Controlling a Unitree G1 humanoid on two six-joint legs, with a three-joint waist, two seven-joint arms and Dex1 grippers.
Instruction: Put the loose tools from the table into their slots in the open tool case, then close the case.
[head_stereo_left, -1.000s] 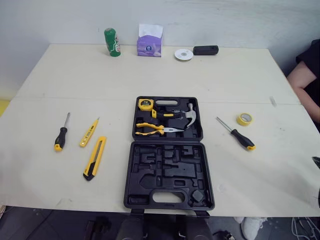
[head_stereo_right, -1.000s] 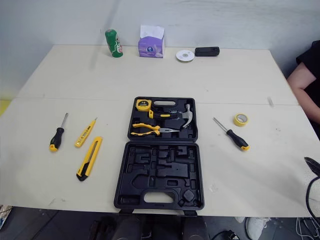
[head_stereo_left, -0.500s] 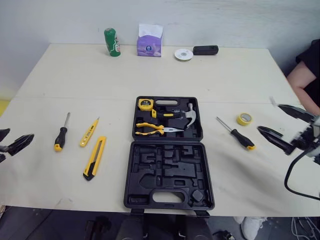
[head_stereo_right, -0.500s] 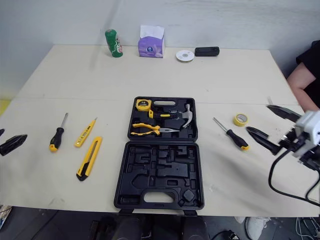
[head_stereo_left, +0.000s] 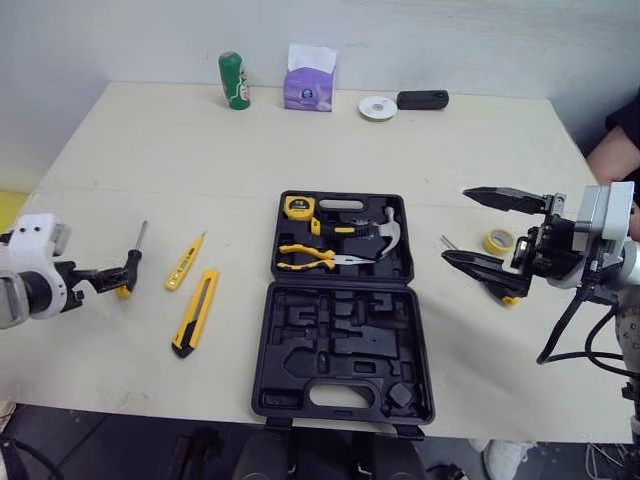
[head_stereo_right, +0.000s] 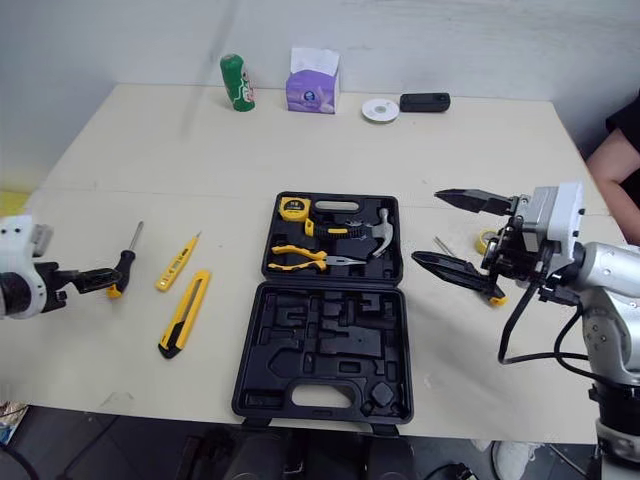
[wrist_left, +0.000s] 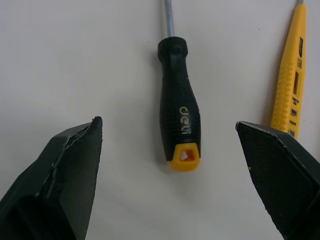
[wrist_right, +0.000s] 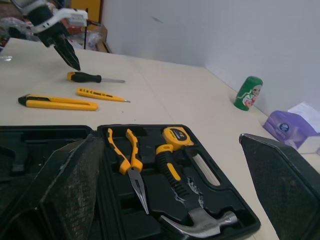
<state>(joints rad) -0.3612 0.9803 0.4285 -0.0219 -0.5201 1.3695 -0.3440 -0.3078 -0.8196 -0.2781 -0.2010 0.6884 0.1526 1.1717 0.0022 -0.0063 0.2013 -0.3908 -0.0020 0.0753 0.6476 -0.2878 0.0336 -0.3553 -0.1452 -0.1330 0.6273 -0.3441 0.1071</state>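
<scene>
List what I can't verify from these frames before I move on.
Right-hand screwdriver: handle largely hidden behind the lower finger of the right gripper, eye views.
Left screwdriver: shaft tip cut off by the left wrist view's edge; the left gripper overlaps its handle end in the eye views.
Tester pen: ends cut by the edge and a finger, left wrist view.
Tool case: empty slots too small to match to tools.

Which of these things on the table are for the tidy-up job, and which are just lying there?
For the job: open black plastic tool case; black-handled screwdriver with a yellow end; slim yellow tester screwdriver; yellow-and-black utility knife; second black-and-yellow screwdriver; probably the yellow tape roll.

Just lying about: green can; purple tissue box; white disc; black oblong gadget.
</scene>
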